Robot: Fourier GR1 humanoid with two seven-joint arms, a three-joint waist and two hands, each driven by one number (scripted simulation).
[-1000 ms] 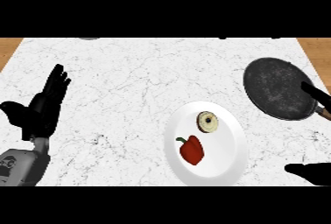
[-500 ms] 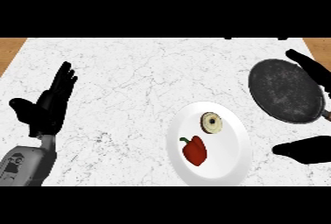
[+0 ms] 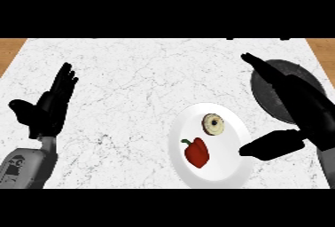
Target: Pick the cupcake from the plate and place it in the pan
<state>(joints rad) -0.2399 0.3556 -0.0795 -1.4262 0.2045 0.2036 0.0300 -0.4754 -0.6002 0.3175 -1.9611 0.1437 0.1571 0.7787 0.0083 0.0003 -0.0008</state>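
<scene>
The fingers (image 3: pixel 274 73) of our right hand (image 3: pixel 307 111) are stretched out straight and spread wide from the thumb, holding nothing. They lie over the pan (image 3: pixel 267 95), a round, dark, matte dish, which shows to the left of and under them. The thumb points left, its blunt tip just at the right rim of the plate (image 3: pixel 219 177), a smooth white oval. The cupcake (image 3: pixel 213 123) sits on the plate's upper part, to the left of the thumb and below the fingers: a small round thing with a pale top, a dark centre and a dark ring around it. We cannot tell whether the thumb touches the plate. Below the cupcake lies a glossy red pepper (image 3: pixel 196 152) with a green stem. Far to the left our left hand (image 3: pixel 44 111) rests open, fingers up, over the white, grey-veined marble counter (image 3: pixel 131 80).
</scene>
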